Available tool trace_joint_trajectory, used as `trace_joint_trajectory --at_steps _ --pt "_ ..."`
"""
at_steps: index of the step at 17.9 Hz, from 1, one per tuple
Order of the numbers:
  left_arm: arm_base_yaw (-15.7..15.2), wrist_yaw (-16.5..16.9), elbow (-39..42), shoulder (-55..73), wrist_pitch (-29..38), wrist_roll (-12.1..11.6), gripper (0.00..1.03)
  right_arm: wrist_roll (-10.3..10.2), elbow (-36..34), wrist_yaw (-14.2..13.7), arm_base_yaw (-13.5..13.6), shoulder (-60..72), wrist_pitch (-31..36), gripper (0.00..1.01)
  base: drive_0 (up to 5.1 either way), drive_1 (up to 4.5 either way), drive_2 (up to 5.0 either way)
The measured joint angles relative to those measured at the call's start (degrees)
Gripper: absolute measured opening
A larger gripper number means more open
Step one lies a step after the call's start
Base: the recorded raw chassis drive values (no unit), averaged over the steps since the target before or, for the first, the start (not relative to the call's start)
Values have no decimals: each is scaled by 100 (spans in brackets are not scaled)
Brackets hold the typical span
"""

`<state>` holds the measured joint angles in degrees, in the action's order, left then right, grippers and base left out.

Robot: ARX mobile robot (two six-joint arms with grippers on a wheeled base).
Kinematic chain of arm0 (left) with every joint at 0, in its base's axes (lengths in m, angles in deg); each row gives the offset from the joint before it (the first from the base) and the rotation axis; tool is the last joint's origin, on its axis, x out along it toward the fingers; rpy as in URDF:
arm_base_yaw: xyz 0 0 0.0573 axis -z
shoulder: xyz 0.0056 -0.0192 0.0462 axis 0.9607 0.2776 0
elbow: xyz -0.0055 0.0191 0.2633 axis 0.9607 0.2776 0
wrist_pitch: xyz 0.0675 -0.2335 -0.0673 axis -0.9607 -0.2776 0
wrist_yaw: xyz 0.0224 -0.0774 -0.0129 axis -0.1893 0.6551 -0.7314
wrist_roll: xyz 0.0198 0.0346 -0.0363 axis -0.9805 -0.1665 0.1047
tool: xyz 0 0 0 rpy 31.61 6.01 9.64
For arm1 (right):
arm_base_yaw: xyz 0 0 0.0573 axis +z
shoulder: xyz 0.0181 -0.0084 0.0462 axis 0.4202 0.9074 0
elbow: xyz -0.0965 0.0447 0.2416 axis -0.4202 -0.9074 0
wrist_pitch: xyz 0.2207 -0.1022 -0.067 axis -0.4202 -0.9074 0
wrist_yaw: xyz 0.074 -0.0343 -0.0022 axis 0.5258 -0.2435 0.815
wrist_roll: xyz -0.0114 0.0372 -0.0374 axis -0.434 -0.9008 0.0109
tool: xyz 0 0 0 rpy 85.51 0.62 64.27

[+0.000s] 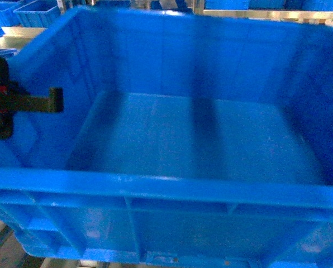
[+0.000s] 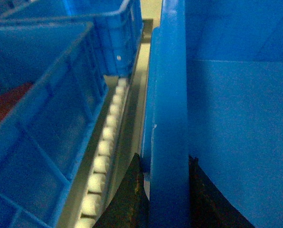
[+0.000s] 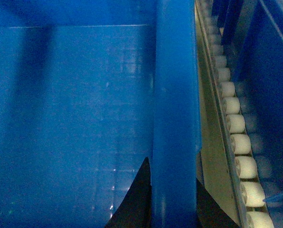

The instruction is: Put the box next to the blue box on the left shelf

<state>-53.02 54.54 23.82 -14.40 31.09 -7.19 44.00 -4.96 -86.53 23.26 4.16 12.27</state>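
The left hand [image 2: 165,199] straddles the left wall of the box [image 1: 172,134]: in the left wrist view 1 dark finger [image 2: 127,199] lies against the outside of the thick rim and the other sits inside, so the hand is closed onto that wall with the rim between its jaws. In the head view a black part of the left arm [image 1: 10,103] shows at the left edge, level with the same rim.

The right hand [image 3: 172,204] grips the opposite wall in the same way. In the right wrist view 1 black finger [image 3: 134,199] presses the inner face and the other the outer face, with the rounded rim running straight up between them.

The box is a big, bright-blue, open-top crate that fills nearly the whole head view, its near rim across the bottom and its ribbed front wall below that. Its floor is bare, crossed by a dark band of shadow.

Just outside the left wall runs a track of pale rollers [image 2: 103,152], and beyond it stands another blue crate [image 2: 42,118] with a ribbed side, close to the held box but apart from it. A second roller track [image 3: 236,123] lies just beside the right wall. More blue bins [image 1: 21,12] sit on shelving at the top left of the head view.
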Motion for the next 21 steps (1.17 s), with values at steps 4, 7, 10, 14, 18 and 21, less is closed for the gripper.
trace_joint_trajectory --at_steps 4,7,10,14,18,21 --pt "-11 227 -24 304 -195 525 15 208 44 -77 -31 223 39 8 0 0 0" --pt "0 249 -227 389 -879 623 15 190 136 -105 26 216 -610 8 0 0 0" --pt "-48 389 -308 568 -1193 651 15 153 116 -291 160 155 -1032 8 0 0 0" --pt "-111 363 -321 809 -743 669 36 177 33 -444 203 98 -772 21 0 0 0" --pt "-234 79 -240 671 -258 686 62 258 -177 -667 195 -85 42 47 0 0 0" --pt "-282 13 -243 599 -247 695 69 262 -166 -745 190 -116 188 55 0 0 0"
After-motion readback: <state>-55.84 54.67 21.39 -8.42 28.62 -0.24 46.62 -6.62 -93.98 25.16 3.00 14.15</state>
